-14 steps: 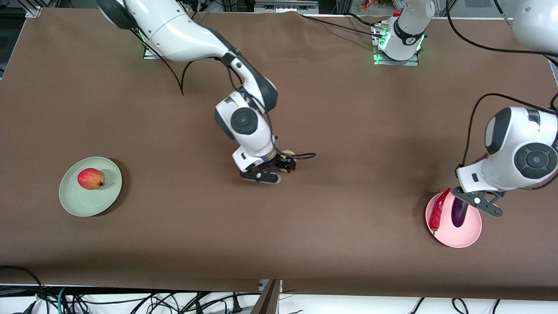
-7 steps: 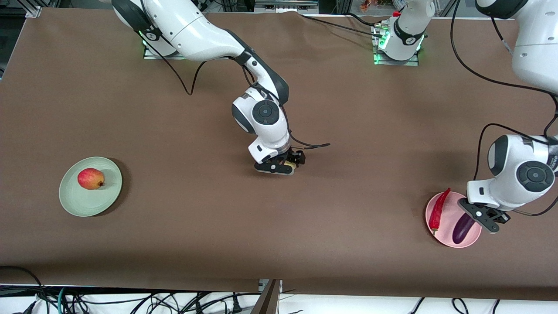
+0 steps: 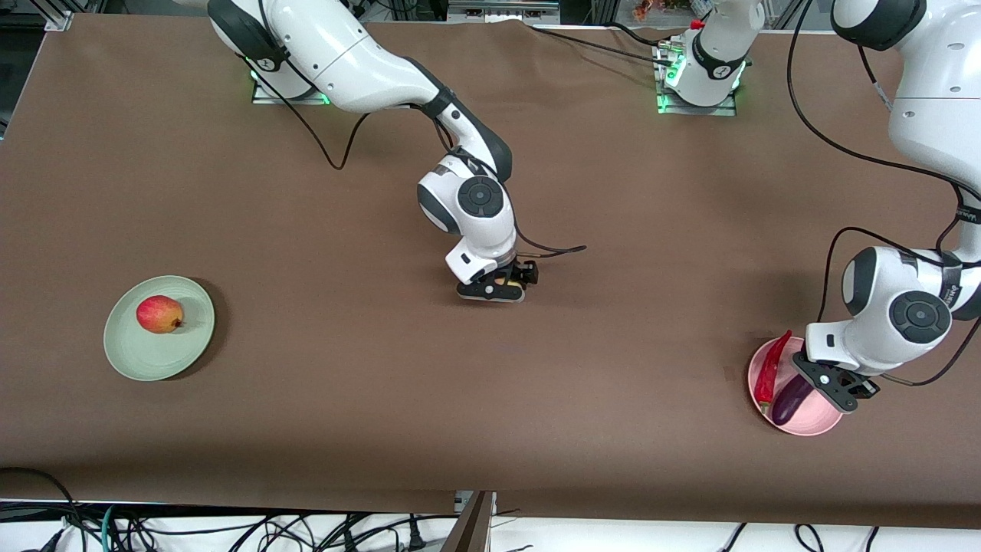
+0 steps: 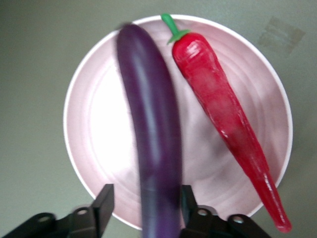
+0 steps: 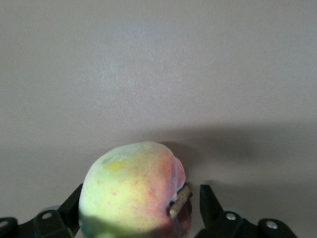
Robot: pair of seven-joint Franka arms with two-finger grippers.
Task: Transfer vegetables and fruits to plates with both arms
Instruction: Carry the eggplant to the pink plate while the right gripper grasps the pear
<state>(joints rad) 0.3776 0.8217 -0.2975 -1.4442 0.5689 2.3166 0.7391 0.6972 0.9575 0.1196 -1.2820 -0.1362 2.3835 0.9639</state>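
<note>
Brown table (image 3: pixel 306 399); right wrist alone shows peach (image 5: pixel 131 186) between fingers (image 5: pixel 210 201).

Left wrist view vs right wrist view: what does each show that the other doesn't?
Only the left wrist view: the pink plate with the red chili pepper lying on it, and the purple eggplant between the left hand fingers, over that plate.

Only the right wrist view: the pale peach sitting on bare brown table between the right hand fingers, which look slightly apart from it.

Both: black fingers flanking one piece of produce.
</note>
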